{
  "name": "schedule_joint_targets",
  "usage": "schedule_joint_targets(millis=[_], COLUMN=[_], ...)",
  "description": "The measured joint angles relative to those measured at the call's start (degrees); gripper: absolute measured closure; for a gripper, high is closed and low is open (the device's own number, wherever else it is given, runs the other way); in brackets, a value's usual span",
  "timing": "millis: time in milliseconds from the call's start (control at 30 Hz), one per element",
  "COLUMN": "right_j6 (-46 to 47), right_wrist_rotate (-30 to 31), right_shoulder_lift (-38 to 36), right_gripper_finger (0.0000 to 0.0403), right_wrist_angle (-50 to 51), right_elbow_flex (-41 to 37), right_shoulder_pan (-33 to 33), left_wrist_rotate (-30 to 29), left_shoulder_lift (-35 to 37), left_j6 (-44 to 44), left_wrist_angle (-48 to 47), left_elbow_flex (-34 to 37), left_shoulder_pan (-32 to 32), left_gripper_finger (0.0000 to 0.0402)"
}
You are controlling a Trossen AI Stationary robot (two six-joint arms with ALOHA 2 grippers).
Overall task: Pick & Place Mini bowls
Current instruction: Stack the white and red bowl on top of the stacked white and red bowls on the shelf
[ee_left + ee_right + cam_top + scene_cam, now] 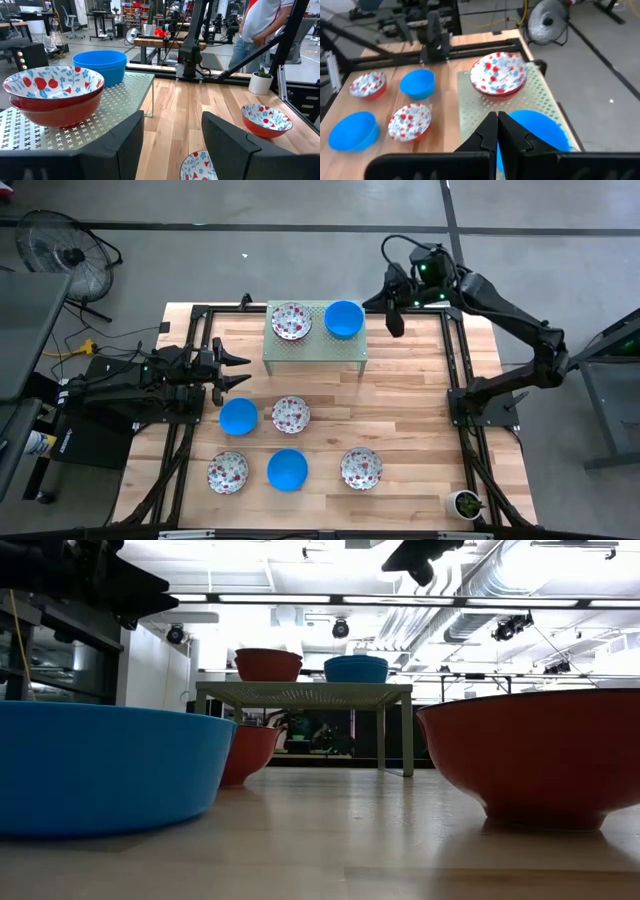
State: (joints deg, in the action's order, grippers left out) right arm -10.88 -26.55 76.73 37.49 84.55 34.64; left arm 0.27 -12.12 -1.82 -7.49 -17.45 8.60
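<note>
Table (pixel 410 410): 5 bowls — 2 blue, 3 floral; rack (pixel 316 350): 4.

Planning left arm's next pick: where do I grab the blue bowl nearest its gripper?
Probably pinch the rim of the blue mini bowl, coming from above. It sits upright and open, thin wall exposed, floral mini bowl close on one side. Left gripper is open.

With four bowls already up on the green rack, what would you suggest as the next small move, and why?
Probably the left gripper should reach for the blue bowl on the table nearest it. It is open, empty and beside the rack, which holds two floral bowls and two blue ones. The right gripper is shut and empty by the rack's far corner.
</note>
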Motion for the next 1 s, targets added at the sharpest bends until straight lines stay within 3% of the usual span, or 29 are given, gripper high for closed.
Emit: schedule_joint_targets(millis=[467, 733, 1000], right_j6=[-0.88, -1.17, 2.77], right_wrist_rotate=[-0.95, -0.74, 8.01], right_shoulder_lift=[0.00, 0.00, 0.00], right_gripper_finger=[0.0399, 0.0355, 0.0310], right_wrist_angle=[3.82, 10.03, 18.89], right_elbow_flex=[0.00, -0.01, -0.02], right_shoulder_pan=[-2.97, -3.25, -8.85], left_wrist_rotate=[0.03, 0.07, 0.22], left_shoulder_lift=[0.00, 0.00, 0.00], left_j6=[0.00, 0.00, 0.00], left_wrist_angle=[0.02, 0.02, 0.02], left_elbow_flex=[0.00, 0.00, 0.00], left_shoulder_pan=[0.00, 0.00, 0.00], left_gripper_finger=[0.0207, 0.0207, 0.0207])
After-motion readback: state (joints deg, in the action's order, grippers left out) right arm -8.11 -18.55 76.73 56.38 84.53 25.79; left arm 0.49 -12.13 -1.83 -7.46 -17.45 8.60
